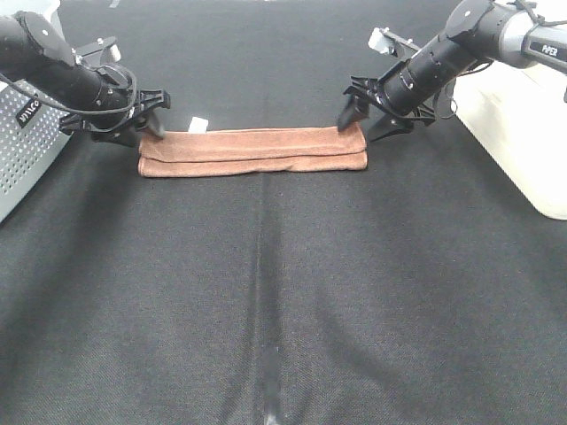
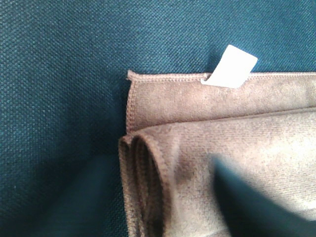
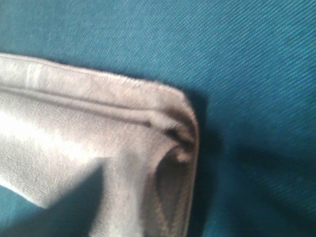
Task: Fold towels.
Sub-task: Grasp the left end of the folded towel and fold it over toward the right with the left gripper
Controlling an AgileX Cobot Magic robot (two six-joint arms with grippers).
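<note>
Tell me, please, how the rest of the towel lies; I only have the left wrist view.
Observer: In the exterior high view the towel is folded into one long narrow strip running left to right across the black table.
Operator: Where is the other arm, please?
Observer: The right gripper sits at the strip's far right corner, its jaws spread apart.
Operator: Are the layers tidy at that end?
Observer: The right wrist view shows the layers bunched and rounded there, not squared.
</note>
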